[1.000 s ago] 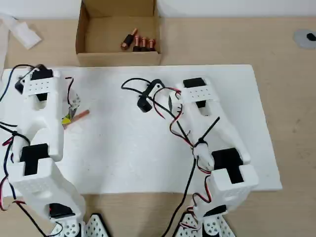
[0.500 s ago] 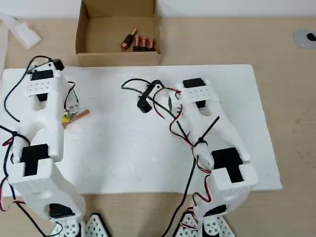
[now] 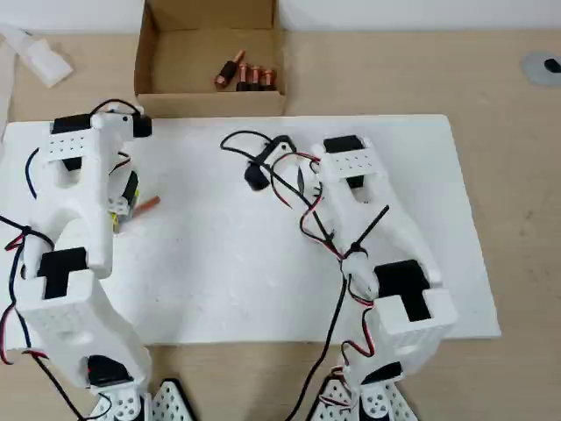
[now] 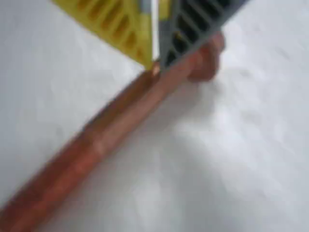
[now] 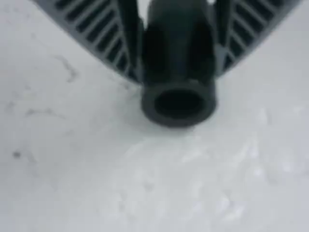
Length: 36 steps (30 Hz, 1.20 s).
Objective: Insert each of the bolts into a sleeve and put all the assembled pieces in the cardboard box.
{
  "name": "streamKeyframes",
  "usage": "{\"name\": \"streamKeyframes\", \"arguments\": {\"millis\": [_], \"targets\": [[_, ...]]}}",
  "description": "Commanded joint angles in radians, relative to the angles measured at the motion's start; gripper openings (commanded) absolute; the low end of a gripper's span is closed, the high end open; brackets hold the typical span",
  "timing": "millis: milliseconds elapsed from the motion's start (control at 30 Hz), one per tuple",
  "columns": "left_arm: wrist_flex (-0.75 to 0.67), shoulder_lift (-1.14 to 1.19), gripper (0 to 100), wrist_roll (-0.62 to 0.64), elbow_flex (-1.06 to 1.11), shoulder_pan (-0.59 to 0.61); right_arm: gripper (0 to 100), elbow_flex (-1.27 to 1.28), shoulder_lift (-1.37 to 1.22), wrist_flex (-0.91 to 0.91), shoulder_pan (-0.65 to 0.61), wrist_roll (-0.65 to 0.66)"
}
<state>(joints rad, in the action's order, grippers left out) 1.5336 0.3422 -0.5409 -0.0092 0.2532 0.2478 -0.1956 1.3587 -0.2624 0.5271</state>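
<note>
Starting at the left with the bolt (image 3: 147, 203): copper-coloured, smooth along the shaft, wider at its round head, lying on the white sheet (image 3: 219, 263). Clenched over it, the left end effector (image 4: 155, 65), one yellow finger and one dark finger pressed nearly together, tips touching the shaft close to the head; cannot tell whether actually pinching it. Farther back, just beyond the sheet, the cardboard box (image 3: 145, 61), open-topped, with several copper-and-black assembled pieces (image 3: 250, 77) against its near wall. Moving right, the right end effector (image 5: 178, 75) grasping the sleeve (image 5: 178, 104): black, short, tubular, its round open mouth turned toward the wrist camera, held close over the sheet. Under everything, a pale wood desk (image 3: 508, 175); a white scrap (image 3: 39, 53) at its far-left corner, a grey disc (image 3: 542, 67) at the far right.
</note>
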Motion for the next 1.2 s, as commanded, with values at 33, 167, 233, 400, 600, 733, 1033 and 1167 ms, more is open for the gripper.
{"name": "streamKeyframes", "arguments": {"millis": [33, 167, 233, 400, 600, 733, 1033, 1167], "targets": [[0.058, -0.038, 1, 0.031, -0.055, 0.02, 0.9, -0.176, 0.008, 0.089, 0.018, -0.018], [0.06, -0.119, 1, 0.029, -0.06, 0.018, 0.9, -0.292, 0.008, 0.164, 0.018, -0.018], [0.061, -0.166, 1, -0.003, -0.055, 0.011, 0.9, -0.346, 0.008, 0.196, 0.018, -0.018], [0.063, -0.255, 1, -0.161, -0.037, 0.017, 0.9, -0.464, 0.008, 0.287, 0.016, -0.018], [0.057, -0.278, 2, -0.244, 0.043, 0.011, 0.9, -0.498, 0.008, 0.316, 0.016, -0.018], [-0.014, -0.277, 13, -0.249, 0.117, 0.023, 0.9, -0.498, 0.007, 0.316, 0.018, -0.018], [-0.23, -0.277, 19, -0.328, 0.262, 0.037, 0.9, -0.498, 0.007, 0.315, 0.018, -0.017], [-0.284, -0.277, 19, -0.402, 0.316, 0.038, 0.9, -0.498, 0.007, 0.313, 0.018, -0.015]]}}
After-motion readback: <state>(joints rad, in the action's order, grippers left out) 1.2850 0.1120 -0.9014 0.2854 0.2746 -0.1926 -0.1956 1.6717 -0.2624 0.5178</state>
